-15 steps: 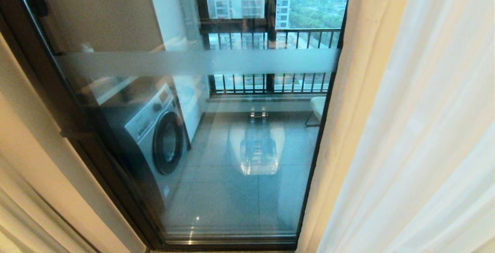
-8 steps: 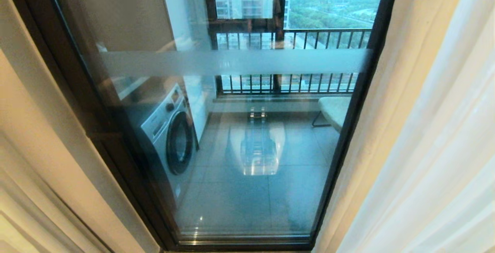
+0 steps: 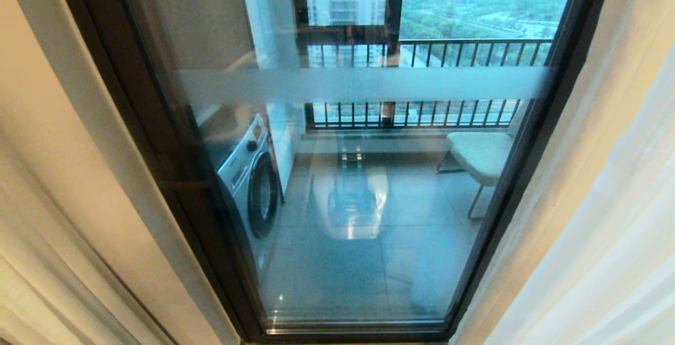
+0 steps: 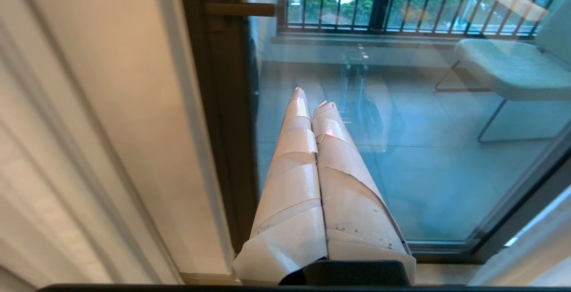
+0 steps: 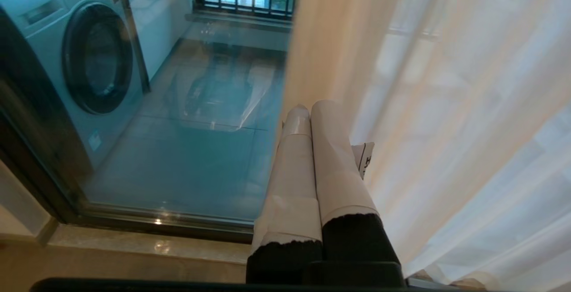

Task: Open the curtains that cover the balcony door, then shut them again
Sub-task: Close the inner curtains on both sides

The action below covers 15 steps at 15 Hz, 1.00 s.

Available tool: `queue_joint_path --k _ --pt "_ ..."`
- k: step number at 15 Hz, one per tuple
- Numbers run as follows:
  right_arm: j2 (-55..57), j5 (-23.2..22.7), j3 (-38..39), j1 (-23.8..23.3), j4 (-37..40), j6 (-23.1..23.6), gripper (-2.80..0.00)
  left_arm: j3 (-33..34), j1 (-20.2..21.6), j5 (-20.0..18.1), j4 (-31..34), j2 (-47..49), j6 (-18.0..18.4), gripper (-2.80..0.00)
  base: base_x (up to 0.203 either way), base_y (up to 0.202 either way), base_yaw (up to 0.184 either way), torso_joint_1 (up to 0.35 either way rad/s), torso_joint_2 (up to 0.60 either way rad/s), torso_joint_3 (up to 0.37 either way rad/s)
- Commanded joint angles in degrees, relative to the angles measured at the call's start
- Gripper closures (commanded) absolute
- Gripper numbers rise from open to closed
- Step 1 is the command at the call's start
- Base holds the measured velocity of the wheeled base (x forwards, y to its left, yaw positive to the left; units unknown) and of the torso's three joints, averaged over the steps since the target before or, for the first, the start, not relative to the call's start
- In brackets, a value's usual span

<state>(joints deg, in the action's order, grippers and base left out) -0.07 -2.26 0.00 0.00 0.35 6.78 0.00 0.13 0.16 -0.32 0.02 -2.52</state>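
Note:
The balcony door [image 3: 369, 202], clear glass in a dark frame with a frosted band [image 3: 364, 84], stands uncovered in the middle of the head view. The curtains hang drawn apart: a beige drape [image 3: 47, 202] on the left, and a beige drape [image 3: 590, 123] with a white sheer [image 3: 633, 229] on the right. Neither arm shows in the head view. My left gripper [image 4: 311, 100] is shut and empty, its white-taped fingers pointing at the glass [image 4: 424, 171] beside the left drape [image 4: 89, 149]. My right gripper [image 5: 312, 106] is shut and empty, close beside the right drape [image 5: 321, 37] and sheer [image 5: 468, 104].
Behind the glass stand a washing machine [image 3: 253, 181] on the left, a pale chair [image 3: 477, 155] on the right and a dark railing [image 3: 448, 55] at the back. A stone sill [image 5: 134, 247] runs along the foot of the door frame.
The whole head view has slid rightward as the camera moved. The door now sits nearer the middle, more of the chair shows and less of the right sheer. The curtains hang as before.

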Motion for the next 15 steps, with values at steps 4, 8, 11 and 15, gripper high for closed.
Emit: queue_joint_path --k 4,8,11,15 --pt "0.1 0.0 0.0 0.0 0.0 0.1 0.00 0.0 0.0 0.0 0.0 0.0 0.0 0.00 0.000 0.187 -0.001 0.001 0.00 0.005" --pt "0.1 0.0 0.0 0.0 0.0 0.1 0.00 0.0 0.0 0.0 0.0 0.0 0.0 0.00 0.000 0.190 0.000 0.004 0.00 0.003" --pt "0.1 0.0 0.0 0.0 0.0 0.1 0.00 0.0 0.0 0.0 0.0 0.0 0.1 0.00 0.000 0.189 -0.001 0.005 0.00 0.004" --pt "0.1 0.0 0.0 0.0 0.0 0.1 0.00 0.0 0.0 0.0 0.0 0.0 0.1 0.00 0.000 0.103 -0.001 0.000 0.00 0.003"
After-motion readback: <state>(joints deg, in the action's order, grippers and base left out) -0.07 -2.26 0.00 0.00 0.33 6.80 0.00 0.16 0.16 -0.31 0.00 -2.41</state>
